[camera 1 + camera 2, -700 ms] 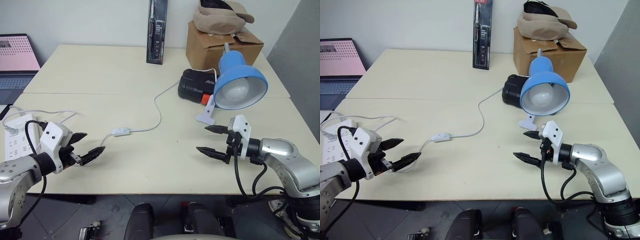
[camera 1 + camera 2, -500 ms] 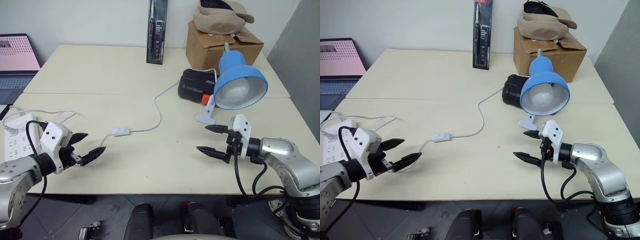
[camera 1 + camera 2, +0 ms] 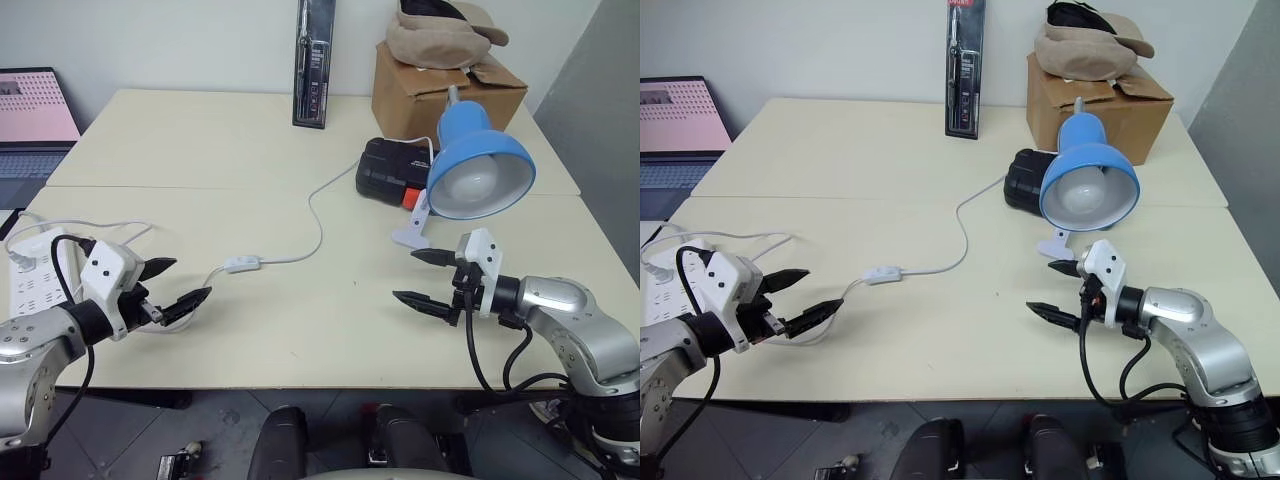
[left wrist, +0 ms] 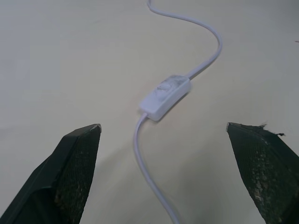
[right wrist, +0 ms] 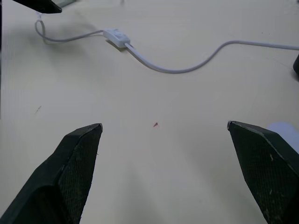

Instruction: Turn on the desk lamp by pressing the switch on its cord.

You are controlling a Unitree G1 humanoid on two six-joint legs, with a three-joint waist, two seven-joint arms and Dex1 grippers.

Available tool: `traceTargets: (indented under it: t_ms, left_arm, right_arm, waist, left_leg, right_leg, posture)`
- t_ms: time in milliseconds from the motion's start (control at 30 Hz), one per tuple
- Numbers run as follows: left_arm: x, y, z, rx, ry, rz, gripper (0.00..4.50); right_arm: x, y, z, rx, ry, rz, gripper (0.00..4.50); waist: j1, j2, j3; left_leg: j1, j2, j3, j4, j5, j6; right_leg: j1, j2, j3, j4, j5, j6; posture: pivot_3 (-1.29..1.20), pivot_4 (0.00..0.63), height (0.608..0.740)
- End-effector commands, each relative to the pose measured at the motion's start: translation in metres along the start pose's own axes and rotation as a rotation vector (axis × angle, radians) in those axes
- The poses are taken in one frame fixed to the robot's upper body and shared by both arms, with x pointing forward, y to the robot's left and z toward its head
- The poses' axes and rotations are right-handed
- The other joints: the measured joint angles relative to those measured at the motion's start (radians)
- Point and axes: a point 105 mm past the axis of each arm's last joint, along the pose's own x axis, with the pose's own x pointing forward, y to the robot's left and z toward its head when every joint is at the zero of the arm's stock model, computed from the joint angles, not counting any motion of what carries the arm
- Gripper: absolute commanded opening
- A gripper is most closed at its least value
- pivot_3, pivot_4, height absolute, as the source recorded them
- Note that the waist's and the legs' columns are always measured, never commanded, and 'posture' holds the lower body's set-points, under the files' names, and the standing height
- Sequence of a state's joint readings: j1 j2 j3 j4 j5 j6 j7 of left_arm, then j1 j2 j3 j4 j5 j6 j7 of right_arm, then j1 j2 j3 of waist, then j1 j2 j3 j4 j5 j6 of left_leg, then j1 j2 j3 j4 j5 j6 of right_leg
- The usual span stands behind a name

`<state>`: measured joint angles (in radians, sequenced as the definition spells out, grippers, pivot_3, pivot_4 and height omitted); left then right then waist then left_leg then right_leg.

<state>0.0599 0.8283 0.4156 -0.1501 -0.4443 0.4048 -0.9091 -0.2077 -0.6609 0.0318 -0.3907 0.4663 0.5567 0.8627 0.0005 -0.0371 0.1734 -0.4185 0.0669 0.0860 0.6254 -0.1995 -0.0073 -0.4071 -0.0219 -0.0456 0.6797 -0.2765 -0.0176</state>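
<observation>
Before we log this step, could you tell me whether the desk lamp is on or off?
Off, it seems: the desk lamp shows a dull white bulb and reflector and casts no glow on the table.

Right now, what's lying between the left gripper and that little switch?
Just bare table and a loop of cord, seen from the head view.

A pale table (image 3: pixel 250 150) carries a blue desk lamp (image 3: pixel 478 165) at two o'clock, a black box (image 3: pixel 393 170) beside it, a cardboard box (image 3: pixel 440 88) behind (cloth heaped on top), a power strip (image 3: pixel 32 275) at nine, and the cord (image 3: pixel 318 215) with its switch (image 3: pixel 243 264) near centre.
</observation>
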Motion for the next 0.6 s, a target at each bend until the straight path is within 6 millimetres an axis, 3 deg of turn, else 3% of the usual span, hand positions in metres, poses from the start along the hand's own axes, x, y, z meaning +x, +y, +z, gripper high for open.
traceTargets:
  t_ms: [33,500,600]
  left_arm:
    - [0.003,0.001,0.004,-0.01,-0.029,-0.026,4.48]
    - [0.058,0.02,-0.016,-0.001,0.089,-0.207,4.48]
    - [0.073,0.025,-0.012,0.009,0.086,-0.229,4.48]
  right_arm:
    - [0.002,0.006,0.017,-0.025,-0.041,0.0,4.5]
    - [0.017,0.03,0.023,0.003,0.045,0.014,4.5]
    - [0.016,0.034,0.024,0.004,0.047,0.017,4.5]
  waist:
    - [0.0,0.0,0.0]
    - [0.002,0.0,0.0]
    - [0.001,-0.001,0.0]
  left_leg:
    - [0.0,0.0,0.0,0.0,0.0,0.0]
    - [-0.005,-0.001,-0.001,0.0,0.0,0.0]
    - [-0.007,-0.001,-0.001,0.002,0.0,0.0]
  right_leg:
    - [0.0,0.0,0.0,0.0,0.0,0.0]
    - [-0.003,0.0,-0.002,0.0,0.0,0.0]
    - [-0.005,0.0,-0.002,0.0,0.0,0.001]
  posture:
    - [0.0,0.15,0.74]
    - [0.0,0.15,0.74]
    - [0.0,0.15,0.74]
